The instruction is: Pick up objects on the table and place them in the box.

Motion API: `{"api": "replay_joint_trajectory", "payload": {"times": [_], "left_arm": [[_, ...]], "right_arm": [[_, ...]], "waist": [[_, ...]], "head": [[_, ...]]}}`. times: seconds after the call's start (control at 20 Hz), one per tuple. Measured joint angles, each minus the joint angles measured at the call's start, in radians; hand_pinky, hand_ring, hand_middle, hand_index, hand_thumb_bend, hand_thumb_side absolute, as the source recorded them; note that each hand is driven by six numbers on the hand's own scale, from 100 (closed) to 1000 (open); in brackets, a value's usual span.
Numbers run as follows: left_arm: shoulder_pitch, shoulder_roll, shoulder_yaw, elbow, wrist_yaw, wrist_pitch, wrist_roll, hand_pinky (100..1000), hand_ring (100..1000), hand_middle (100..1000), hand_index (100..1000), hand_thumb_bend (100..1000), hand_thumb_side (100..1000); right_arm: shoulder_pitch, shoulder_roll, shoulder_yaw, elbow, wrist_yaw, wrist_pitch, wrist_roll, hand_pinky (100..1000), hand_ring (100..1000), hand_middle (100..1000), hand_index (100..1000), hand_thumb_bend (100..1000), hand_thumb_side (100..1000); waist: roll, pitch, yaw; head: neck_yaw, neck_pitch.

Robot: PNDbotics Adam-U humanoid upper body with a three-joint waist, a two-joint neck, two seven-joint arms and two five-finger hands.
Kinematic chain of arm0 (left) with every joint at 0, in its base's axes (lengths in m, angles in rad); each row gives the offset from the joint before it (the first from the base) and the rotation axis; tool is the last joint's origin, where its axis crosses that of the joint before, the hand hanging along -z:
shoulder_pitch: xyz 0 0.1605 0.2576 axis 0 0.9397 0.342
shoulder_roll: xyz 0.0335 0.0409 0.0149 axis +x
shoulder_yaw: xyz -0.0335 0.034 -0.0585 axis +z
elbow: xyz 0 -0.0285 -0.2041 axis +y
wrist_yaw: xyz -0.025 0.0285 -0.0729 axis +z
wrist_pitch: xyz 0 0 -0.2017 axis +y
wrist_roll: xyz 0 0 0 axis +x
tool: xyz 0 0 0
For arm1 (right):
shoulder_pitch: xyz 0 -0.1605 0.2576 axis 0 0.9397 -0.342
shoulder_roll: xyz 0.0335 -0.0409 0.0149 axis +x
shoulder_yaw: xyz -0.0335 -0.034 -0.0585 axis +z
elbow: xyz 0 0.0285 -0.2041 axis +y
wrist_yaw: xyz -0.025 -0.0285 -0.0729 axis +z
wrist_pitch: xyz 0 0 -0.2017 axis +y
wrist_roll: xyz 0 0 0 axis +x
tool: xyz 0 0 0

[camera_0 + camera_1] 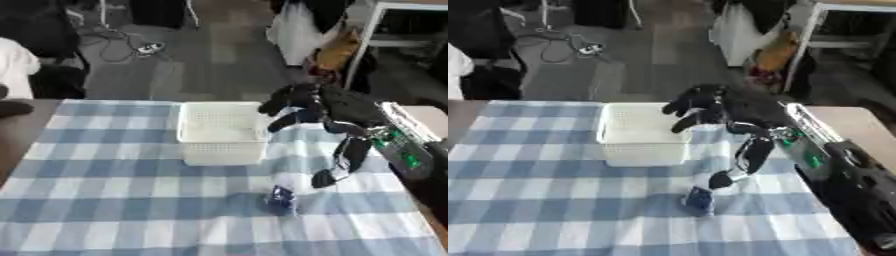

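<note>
Blue, a small packet [281, 198] is seen on the checked desk [122, 210] just below the right hand [337, 160], whose fingers are spread and empty, with the white basket [220, 131] lying up-left beyond it

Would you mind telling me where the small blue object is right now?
The small blue object lies on the checked tablecloth, right of centre, nearer the robot than the white box and just below the right hand.

nothing legible anywhere — no text, label, brand or number can be read on any surface.
</note>
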Motion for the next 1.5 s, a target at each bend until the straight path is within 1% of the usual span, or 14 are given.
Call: {"api": "replay_joint_trajectory", "payload": {"times": [0.2, 0.5, 0.95, 1.5], "left_arm": [[0.000, 0.000, 0.000, 0.000, 0.000, 0.000, -0.001, 715, 582, 925, 730, 100, 789], [-0.001, 0.000, 0.000, 0.000, 0.001, 0.001, -0.002, 715, 582, 925, 730, 100, 789], [-0.004, 0.000, 0.000, 0.000, 0.001, 0.002, -0.005, 714, 582, 926, 729, 100, 790], [-0.009, 0.000, -0.001, 0.000, 0.001, 0.002, -0.006, 714, 582, 926, 729, 100, 790]], "right_arm": [[-0.004, 0.034, -0.015, 0.093, 0.104, -0.001, -0.052, 834, 725, 861, 801, 609, 1000], [0.006, 0.044, -0.018, 0.157, 0.216, 0.000, -0.110, 832, 725, 859, 806, 604, 1000], [0.058, 0.050, -0.001, 0.184, 0.332, 0.000, -0.174, 832, 724, 855, 810, 592, 1000], [0.067, 0.060, 0.008, 0.221, 0.427, 0.003, -0.208, 831, 723, 852, 814, 577, 1000]], "waist": [[0.000, 0.000, 0.001], [0.000, 0.001, 0.006], [0.000, 0.005, 0.006], [0.002, 0.012, 0.007]], "head": [[0.000, 0.000], [0.001, -0.004], [0.002, -0.008], [0.003, -0.008]]}}
